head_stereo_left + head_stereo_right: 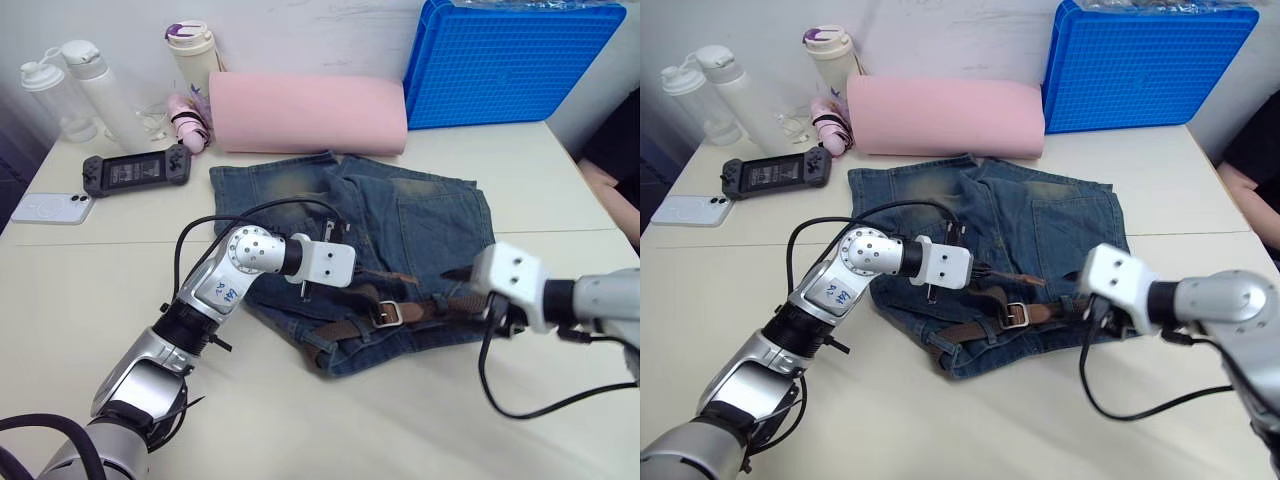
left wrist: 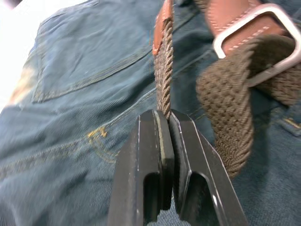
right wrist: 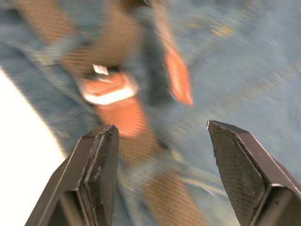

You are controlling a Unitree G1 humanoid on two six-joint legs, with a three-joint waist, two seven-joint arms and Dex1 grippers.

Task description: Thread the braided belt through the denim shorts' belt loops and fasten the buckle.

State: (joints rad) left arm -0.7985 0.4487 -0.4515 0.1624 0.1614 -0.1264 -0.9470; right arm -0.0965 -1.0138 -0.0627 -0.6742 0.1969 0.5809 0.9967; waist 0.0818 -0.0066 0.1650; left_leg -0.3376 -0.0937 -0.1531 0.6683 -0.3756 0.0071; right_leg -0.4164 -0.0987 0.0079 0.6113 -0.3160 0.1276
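Observation:
The denim shorts (image 1: 400, 220) lie flat in the middle of the table, waistband toward me. The braided belt (image 1: 345, 328) runs along that waistband, and the silver buckle (image 1: 387, 313) rests near its middle. My left gripper (image 2: 167, 115) is shut on the woven strap (image 2: 163, 70) just behind its brown leather tip, next to the buckle (image 2: 244, 22). My right gripper (image 3: 162, 141) hangs open over the belt's right part, with the buckle (image 3: 110, 96) ahead of its fingers. I cannot pick out the belt loops with certainty.
A pink roll (image 1: 305, 112) and a blue crate (image 1: 510, 60) stand behind the shorts. At the back left are bottles (image 1: 100, 90), a game controller (image 1: 135, 172) and a white phone (image 1: 50, 208). A person's arm (image 1: 610, 185) shows at the right edge.

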